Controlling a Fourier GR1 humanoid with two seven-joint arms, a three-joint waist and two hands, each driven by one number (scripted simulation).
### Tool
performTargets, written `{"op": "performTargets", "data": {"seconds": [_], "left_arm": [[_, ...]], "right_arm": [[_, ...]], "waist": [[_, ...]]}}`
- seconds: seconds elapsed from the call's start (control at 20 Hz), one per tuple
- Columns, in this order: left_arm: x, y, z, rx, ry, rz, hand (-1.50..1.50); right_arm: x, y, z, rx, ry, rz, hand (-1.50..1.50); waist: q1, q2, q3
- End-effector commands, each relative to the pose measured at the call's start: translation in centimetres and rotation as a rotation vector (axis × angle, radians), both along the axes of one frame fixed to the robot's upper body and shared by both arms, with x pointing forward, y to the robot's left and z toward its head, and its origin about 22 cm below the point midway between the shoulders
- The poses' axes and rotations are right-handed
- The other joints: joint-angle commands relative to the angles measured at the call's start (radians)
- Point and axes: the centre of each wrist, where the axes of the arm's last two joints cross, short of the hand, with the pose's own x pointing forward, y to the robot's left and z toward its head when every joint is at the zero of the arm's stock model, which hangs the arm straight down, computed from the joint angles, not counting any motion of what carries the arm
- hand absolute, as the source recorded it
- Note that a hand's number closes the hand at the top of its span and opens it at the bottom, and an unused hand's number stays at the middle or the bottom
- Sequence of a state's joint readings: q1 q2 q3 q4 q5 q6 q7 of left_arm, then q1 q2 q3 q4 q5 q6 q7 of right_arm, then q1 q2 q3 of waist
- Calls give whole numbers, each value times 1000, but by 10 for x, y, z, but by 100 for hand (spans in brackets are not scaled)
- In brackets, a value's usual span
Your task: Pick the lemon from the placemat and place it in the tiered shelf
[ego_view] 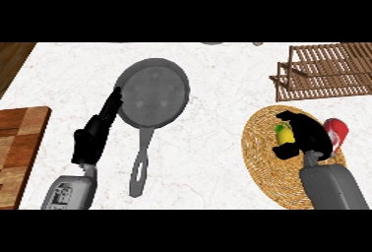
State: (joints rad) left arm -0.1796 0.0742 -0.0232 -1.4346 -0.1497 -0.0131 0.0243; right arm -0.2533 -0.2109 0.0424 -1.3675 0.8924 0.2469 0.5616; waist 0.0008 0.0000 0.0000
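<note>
At the lower right of the frame a grey forearm rises from the bottom edge to the right robot hand (303, 134), which sits over the round woven placemat (263, 162). Its black fingers curl round the lemon (283, 135), so only a yellow patch with a green tip shows at the hand's left side, between thumb and fingers. The lemon is over the upper middle of the placemat; whether it rests on the weave or is lifted off it cannot be told. Just to the right of the hand a red object (337, 133) lies at the placemat's right edge, partly hidden by the wrist.

At the lower left the other forearm leads to the left robot hand (96, 135), its fingers straight and pointing up the frame, holding nothing, close beside the left rim of a grey frying pan (153, 92) whose handle points down the frame. A wooden cutting board (18, 152) lies at the left edge of the white marbled counter (210, 147).

At the upper right stands the slatted wooden tiered shelf (327, 71), apart from the placemat.
</note>
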Motion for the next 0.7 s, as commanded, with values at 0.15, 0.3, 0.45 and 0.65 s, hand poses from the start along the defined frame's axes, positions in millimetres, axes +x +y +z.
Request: {"op": "performTargets", "data": {"seconds": [0.15,0.3,0.45,0.65], "left_arm": [[10,2,7,-1,-13,8,0],[-4,-5,-1,2,-6,17,0],[-1,14,6,0,-16,4,0],[-4,5,18,1,-14,-3,0]], "right_arm": [[-4,-1,-17,-103,-12,90,150],[-14,-11,5,-89,-52,81,150],[-20,-5,-21,-56,-86,131,150],[-55,27,-5,53,-144,316,150]], "waist": [[-1,0,0],[-2,-1,0],[0,0,0],[-7,-5,0]]}}
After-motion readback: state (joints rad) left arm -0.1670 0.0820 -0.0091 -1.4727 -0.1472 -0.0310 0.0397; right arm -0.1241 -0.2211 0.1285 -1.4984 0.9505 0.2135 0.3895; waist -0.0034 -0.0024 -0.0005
